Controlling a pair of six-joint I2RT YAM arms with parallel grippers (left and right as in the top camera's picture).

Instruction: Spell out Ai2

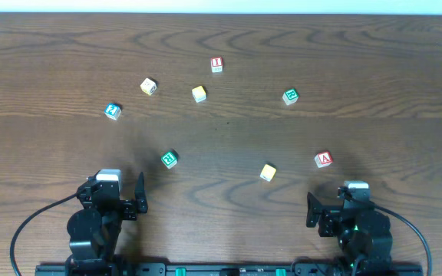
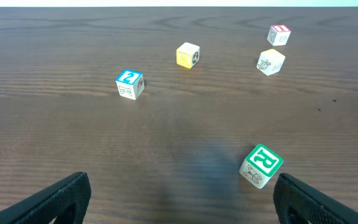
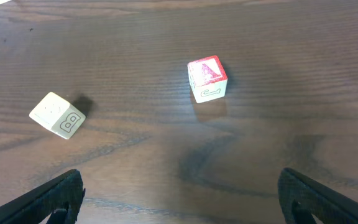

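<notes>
Wide open and holding nothing, both left claw (image 2: 182, 194) and right claw (image 3: 179, 194). Close by the right claw, the red A block (image 3: 207, 78); farther up, the blue 2 block (image 2: 129, 84) and red I block (image 2: 279, 34). Might grab the green block (image 2: 261, 165) by mistake — so close — or knock the A crooked.

Bench (image 1: 359, 46): dark wood grain, matt, faint sheen. Blocks, e.g. A block (image 3: 207, 78): painted wood, smooth. Left claw (image 2: 179, 199) fingers: matt black plastic.

Diffuse, even light, moderately bright. Brown wood-grain table (image 1: 221, 130) reads matte. Soft blurry shadow patches mid-table in both wrist views; short shadow behind cream wooden cube (image 3: 58, 115). Overhead low-detail, wrist views sharp.
</notes>
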